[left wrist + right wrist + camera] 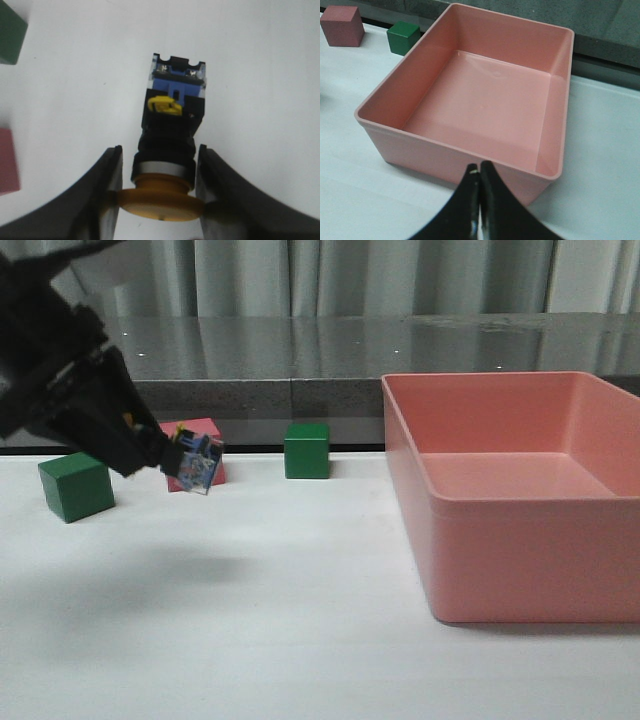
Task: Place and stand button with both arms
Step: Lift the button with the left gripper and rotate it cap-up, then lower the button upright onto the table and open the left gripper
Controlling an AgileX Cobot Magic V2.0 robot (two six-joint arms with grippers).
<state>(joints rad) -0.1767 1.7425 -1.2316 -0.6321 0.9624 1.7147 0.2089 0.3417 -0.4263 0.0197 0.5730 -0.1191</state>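
Observation:
My left gripper (159, 170) is shut on the button (170, 135), its fingers clamping the yellow mushroom cap. The silver collar, black body and blue-clear base block stick out past the fingertips. In the front view the left gripper (165, 452) holds the button (198, 464) tilted in the air at the left, above the white table, in front of the pink cube (190, 430). My right gripper (480, 172) is shut and empty, hanging just outside the near wall of the pink bin (445, 150). The right arm does not show in the front view.
A large pink bin (500, 550) fills the right of the table. A green cube (76, 486) sits at the far left and another green cube (306, 450) at the back middle. A grey counter edge runs behind the table.

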